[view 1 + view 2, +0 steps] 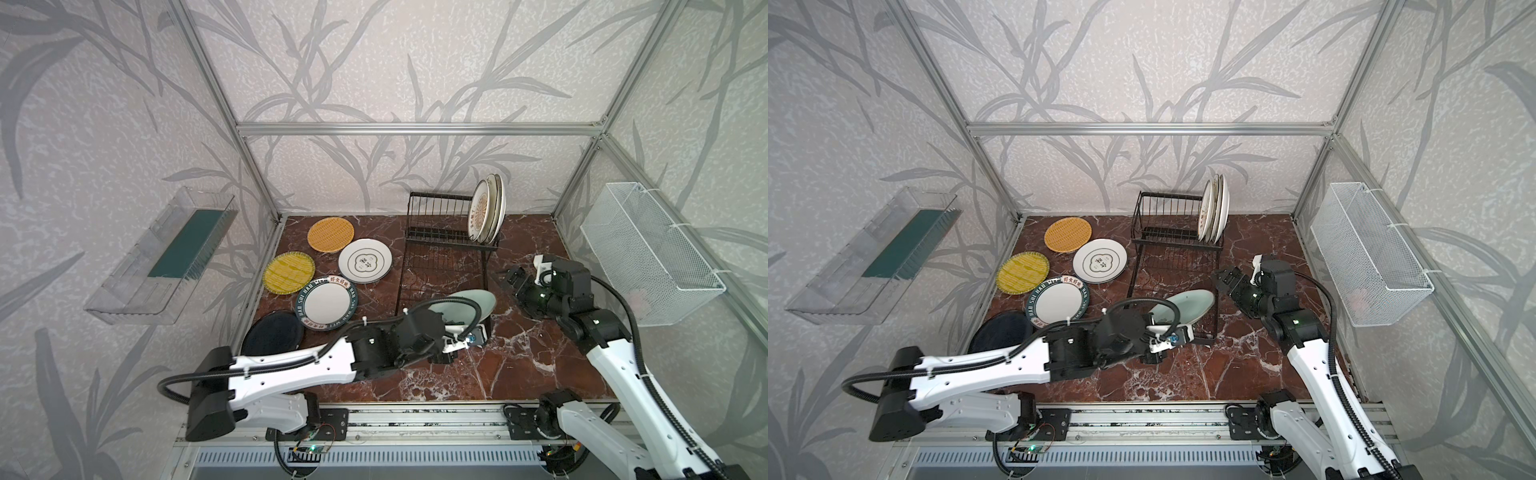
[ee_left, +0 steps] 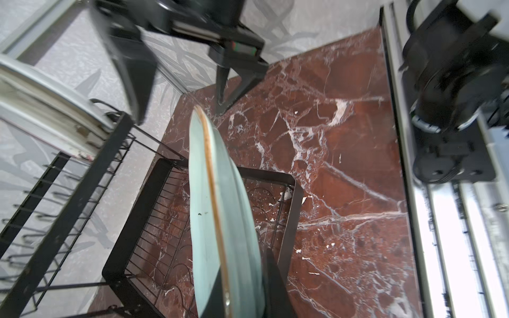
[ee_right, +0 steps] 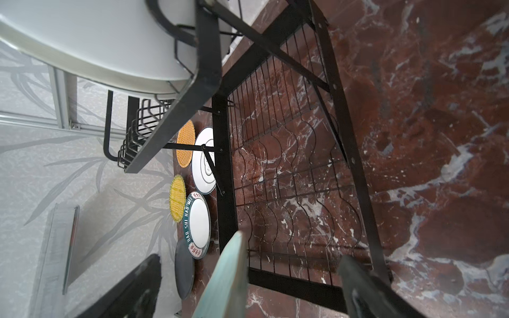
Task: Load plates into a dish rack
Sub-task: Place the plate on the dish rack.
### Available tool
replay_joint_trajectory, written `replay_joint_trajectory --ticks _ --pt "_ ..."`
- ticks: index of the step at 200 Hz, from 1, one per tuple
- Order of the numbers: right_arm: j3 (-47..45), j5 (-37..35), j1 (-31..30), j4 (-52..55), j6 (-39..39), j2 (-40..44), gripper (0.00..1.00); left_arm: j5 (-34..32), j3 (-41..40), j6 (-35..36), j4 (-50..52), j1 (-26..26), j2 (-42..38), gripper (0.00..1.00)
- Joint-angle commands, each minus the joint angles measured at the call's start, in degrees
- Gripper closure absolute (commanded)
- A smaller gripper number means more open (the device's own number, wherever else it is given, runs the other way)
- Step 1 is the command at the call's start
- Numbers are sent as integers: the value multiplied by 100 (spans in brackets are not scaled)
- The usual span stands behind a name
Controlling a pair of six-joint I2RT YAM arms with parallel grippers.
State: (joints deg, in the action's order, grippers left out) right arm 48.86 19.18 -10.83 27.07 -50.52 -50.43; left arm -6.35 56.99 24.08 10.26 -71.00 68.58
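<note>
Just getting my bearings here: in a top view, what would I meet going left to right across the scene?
In a top view: clear bin → yellow plate → white emblem plate → dish rack → open right gripper → white mesh basket.

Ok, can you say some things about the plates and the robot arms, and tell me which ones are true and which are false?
1. The left gripper is holding the pale teal plate. True.
2. The right gripper is squeezing that plate too. False: its jaws stand wide open and are not clamping the plate.
3. Three plates stand upright in the dish rack. True.
4. The orange plate is in the rack. False: it lies flat on the table, away from the rack.
5. The black plate stands in a slot. False: it lies flat on the table as well.
</note>
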Motion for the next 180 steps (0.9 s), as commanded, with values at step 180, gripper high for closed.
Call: replay_joint_trajectory --ticks 180 --pt "-343 -208 -16 -519 1950 1694 1 -672 7037 -3692 589 1813 3599 100"
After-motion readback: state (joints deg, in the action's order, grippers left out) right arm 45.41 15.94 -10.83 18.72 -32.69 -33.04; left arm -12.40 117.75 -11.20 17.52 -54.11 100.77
